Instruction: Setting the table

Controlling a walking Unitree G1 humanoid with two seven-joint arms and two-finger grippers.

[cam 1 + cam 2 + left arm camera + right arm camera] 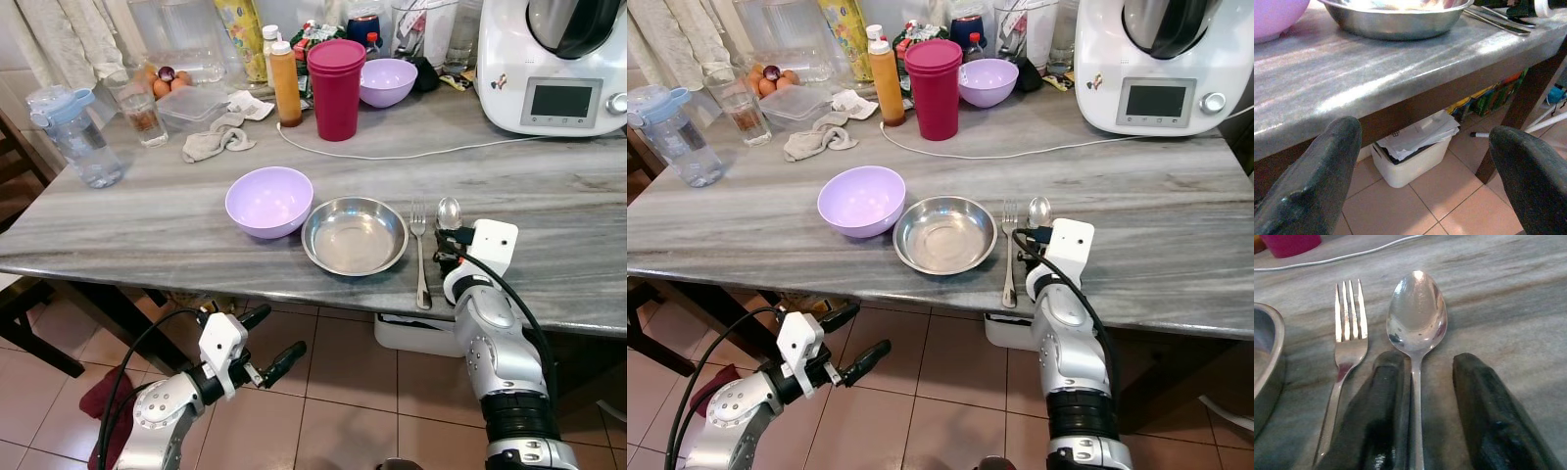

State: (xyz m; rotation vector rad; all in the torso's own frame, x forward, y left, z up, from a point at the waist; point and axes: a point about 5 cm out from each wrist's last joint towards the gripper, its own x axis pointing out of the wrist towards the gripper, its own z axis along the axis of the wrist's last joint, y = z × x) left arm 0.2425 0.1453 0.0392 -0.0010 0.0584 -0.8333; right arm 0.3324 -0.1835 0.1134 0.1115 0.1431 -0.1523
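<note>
On the grey marble table (pixel 147 225) a lilac bowl (pixel 269 201) sits beside a steel bowl (pixel 355 235). Right of the steel bowl lie a fork (pixel 419 245) and a spoon (pixel 449 212), side by side. My right gripper (pixel 1427 362) rests low over the table's front edge, open, its fingers either side of the spoon's (pixel 1417 313) handle, which lies flat on the marble. The fork (pixel 1349 333) lies just outside one finger. My left gripper (pixel 282 331) hangs open in front of the table edge, with nothing between its fingers (pixel 1327 166).
At the back stand stacked red cups (pixel 335 88), a second lilac bowl (pixel 387 81), an orange sauce bottle (pixel 285 83) and a white kitchen appliance (pixel 554 64) with its cable (pixel 392 155). A water bottle (pixel 73 132), glass (pixel 142 113) and cloth (pixel 217 140) occupy the left. A white bin (pixel 1410 156) sits underneath.
</note>
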